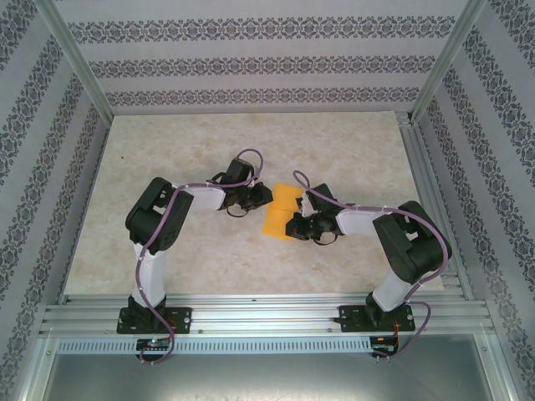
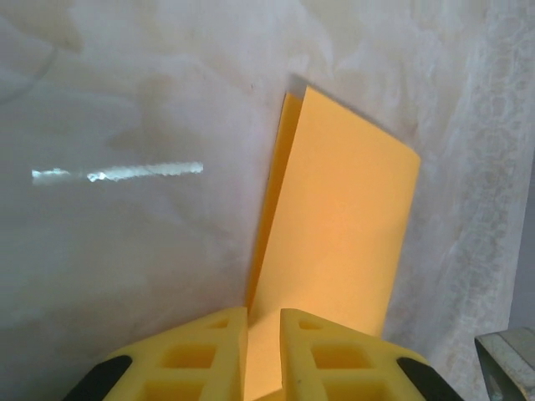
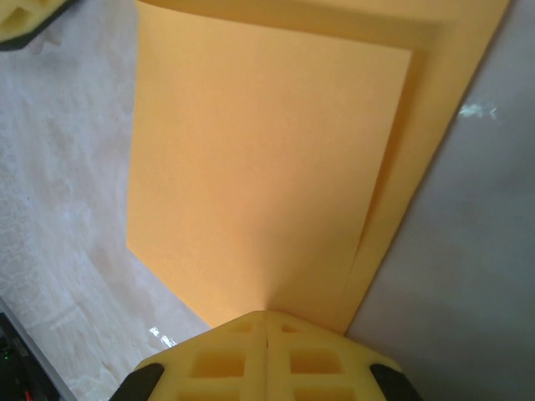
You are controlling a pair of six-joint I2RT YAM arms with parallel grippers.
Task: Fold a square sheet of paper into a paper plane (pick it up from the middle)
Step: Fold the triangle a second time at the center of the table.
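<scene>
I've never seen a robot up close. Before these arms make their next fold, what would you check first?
1. Right tool shut on the sheet of paper: ok.
2. Left tool gripping the sheet: cannot tell; its jaws stand a sliver apart with paper between them.
3. Sheet folded in half: ok.
4. Layers lined up edge to edge: not ok; the under layer shows past the top one in the right wrist view.
5. Sheet lying between both arms, mid-table: ok.
6. Pointed nose formed: not ok; it is a plain rectangle so far.
</scene>
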